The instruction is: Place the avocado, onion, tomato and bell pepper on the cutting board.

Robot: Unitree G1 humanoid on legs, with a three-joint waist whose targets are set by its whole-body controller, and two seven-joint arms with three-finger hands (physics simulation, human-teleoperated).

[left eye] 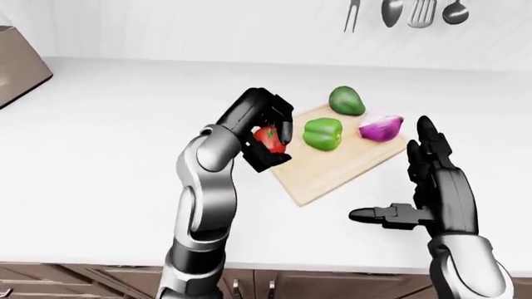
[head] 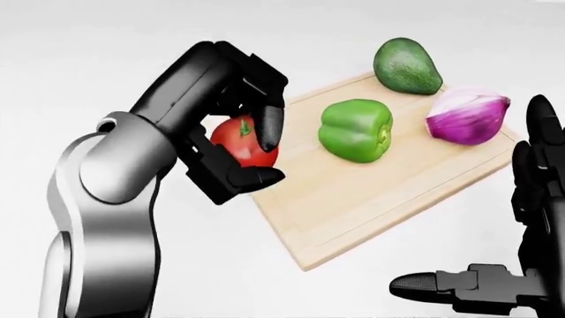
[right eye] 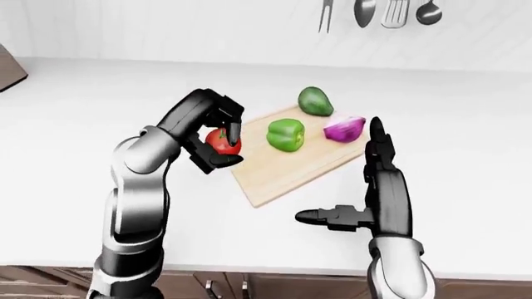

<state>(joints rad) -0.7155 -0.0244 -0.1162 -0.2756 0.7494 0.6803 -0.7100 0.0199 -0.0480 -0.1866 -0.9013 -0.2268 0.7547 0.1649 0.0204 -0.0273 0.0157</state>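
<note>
My left hand (head: 252,149) is shut on the red tomato (head: 240,142) and holds it over the left corner of the wooden cutting board (head: 371,192). On the board lie the green bell pepper (head: 356,130) in the middle, the dark green avocado (head: 407,66) at the top corner and the purple onion (head: 467,116) at the right. My right hand (head: 521,218) stands open at the right edge of the head view, fingers up and thumb pointing left, holding nothing.
The board rests on a white counter (left eye: 100,124). Utensils (left eye: 407,12) hang on the wall above. A brown box (left eye: 17,68) shows at the left edge of the left-eye view. Brown cabinet fronts (left eye: 83,280) run below the counter edge.
</note>
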